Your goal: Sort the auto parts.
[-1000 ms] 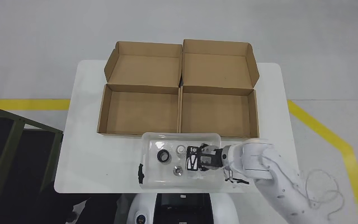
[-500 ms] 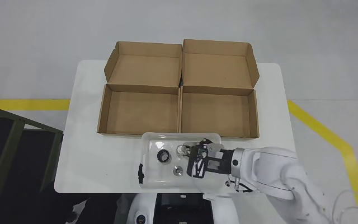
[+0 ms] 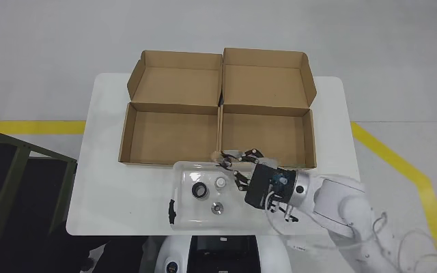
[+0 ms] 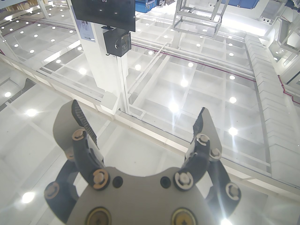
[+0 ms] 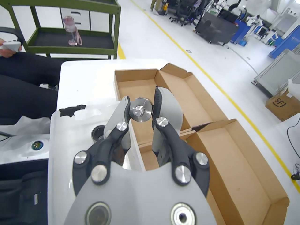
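Right gripper (image 5: pixel 140 113) clamped on round metal disc part (image 5: pixel 140 107), held above the clear tray (image 3: pixel 180 185) far edge, left cardboard box (image 5: pixel 137 80) straight ahead of fingertips, right cardboard box (image 5: pixel 234 165) alongside; left gripper (image 4: pixel 138 118) spread, empty.

Two cardboard boxes (image 3: pixel 169 138) (image 3: pixel 263 140), one clear tray (image 3: pixel 186 217), four auto parts (image 3: pixel 200 190) (image 3: pixel 220 183) (image 3: pixel 217 208) (image 5: pixel 140 112).

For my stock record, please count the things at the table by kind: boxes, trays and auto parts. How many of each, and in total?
Cardboard boxes: 2
Clear tray: 1
Auto parts in the tray: 3
Auto part in the right claw: 1
Total: 7
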Motion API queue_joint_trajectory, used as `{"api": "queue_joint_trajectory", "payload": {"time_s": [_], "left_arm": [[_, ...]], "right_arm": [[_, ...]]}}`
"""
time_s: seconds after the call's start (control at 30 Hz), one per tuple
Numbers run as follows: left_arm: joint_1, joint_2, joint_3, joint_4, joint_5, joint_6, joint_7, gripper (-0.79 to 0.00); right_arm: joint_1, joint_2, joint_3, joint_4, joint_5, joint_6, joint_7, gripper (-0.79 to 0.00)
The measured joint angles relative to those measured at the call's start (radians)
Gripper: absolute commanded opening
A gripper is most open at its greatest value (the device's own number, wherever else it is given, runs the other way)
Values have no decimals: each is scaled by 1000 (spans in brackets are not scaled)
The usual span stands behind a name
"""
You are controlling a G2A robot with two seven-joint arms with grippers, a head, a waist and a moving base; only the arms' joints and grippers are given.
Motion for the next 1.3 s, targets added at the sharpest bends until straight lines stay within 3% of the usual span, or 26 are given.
{"api": "queue_joint_trajectory", "payload": {"time_s": [0.5, 0.73, 0.87, 0.97, 1.3], "left_arm": [[0, 0, 0, 0, 0, 0, 0, 0], [0, 0, 0, 0, 0, 0, 0, 0], [0, 0, 0, 0, 0, 0, 0, 0], [0, 0, 0, 0, 0, 0, 0, 0], [0, 0, 0, 0, 0, 0, 0, 0]], "right_arm": [[61, -26, -18, 123, -77, 96, -550, -785], [58, -34, -34, 154, -119, 129, -657, -785], [74, -34, -36, 166, -134, 89, -643, -785], [96, -33, -36, 168, -137, 46, -564, -785], [149, -38, -61, 127, -58, 29, -118, -785]]}}
